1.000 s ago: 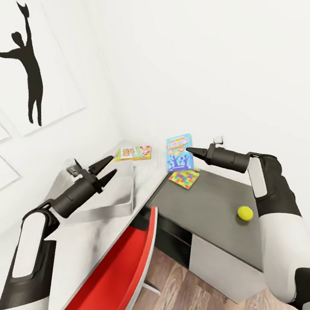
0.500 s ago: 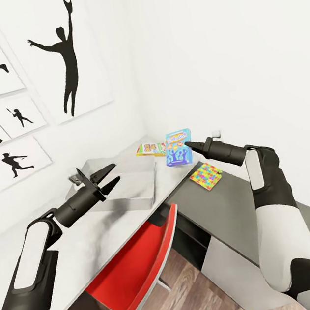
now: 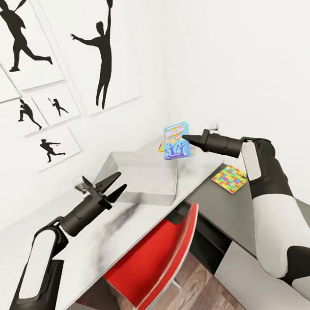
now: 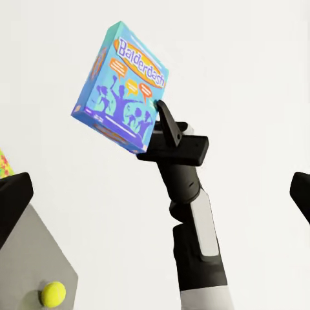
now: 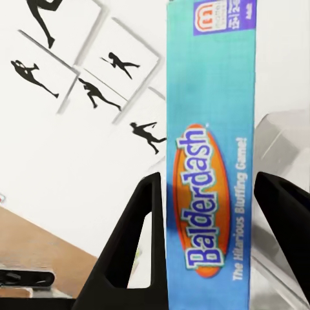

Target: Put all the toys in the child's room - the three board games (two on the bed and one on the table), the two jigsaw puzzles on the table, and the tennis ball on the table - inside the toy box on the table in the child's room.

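The right gripper point(image 3: 185, 138), jaws clenched on the blue board game point(image 3: 176, 141), holds it upright just right of the toy box point(image 3: 143, 176); the left gripper point(image 3: 114, 186) is released.

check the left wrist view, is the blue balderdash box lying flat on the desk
No, the blue Balderdash box is up in the air, tilted, gripped at its edge by the right tool.

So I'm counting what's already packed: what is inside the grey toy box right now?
The toy box shows only a bare grey floor in the head view, though its near wall hides part of the inside. The blue board game is in the right gripper, off the table.
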Motion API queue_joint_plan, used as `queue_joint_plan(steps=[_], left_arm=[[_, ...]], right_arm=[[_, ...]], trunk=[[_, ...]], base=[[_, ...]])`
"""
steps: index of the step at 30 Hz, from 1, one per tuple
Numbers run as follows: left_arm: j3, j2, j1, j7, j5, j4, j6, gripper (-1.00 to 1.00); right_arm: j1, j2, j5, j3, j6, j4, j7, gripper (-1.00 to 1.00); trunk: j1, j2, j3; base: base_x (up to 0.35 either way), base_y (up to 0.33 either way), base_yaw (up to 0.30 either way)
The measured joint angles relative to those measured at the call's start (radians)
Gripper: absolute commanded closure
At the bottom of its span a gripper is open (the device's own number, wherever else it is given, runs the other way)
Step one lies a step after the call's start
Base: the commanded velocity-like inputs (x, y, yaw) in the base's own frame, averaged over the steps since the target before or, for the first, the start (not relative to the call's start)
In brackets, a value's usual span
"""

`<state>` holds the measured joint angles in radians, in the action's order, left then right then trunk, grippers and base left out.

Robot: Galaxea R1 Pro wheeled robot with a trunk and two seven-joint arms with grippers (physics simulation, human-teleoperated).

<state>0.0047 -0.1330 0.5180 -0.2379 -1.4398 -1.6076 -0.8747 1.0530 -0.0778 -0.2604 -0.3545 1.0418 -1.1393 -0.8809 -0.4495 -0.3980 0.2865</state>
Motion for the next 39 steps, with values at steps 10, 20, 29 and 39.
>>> queue_joint_plan(steps=[10, 20, 29, 39], left_arm=[[-0.013, 0.006, -0.004, -0.002, 0.0, 0.0, -0.001, -1.0], [-0.014, 0.01, -0.005, -0.002, 0.0, 0.0, -0.001, -1.0], [0.006, -0.009, -0.023, -0.017, -0.009, 0.012, -0.004, -1.0], [0.037, -0.009, -0.033, -0.017, -0.009, 0.012, -0.004, -1.0]], right_arm=[[0.022, -0.021, 0.001, 0.0, 0.0, 0.039, 0.013, 1.0], [0.029, -0.039, -0.001, 0.001, -0.001, 0.062, 0.08, 1.0], [0.02, -0.032, 0.016, -0.018, -0.025, 0.093, 0.116, 1.0], [0.02, -0.032, 0.002, -0.027, -0.027, 0.145, 0.121, 1.0]], trunk=[[0.0, 0.0, 0.0], [0.0, 0.0, 0.003], [0.0, 0.0, 0.006], [0.0, 0.0, 0.006]], base=[[0.0, 0.0, 0.297], [0.0, 0.0, 0.264], [0.0, 0.0, 0.064], [0.0, 0.0, 0.0]])
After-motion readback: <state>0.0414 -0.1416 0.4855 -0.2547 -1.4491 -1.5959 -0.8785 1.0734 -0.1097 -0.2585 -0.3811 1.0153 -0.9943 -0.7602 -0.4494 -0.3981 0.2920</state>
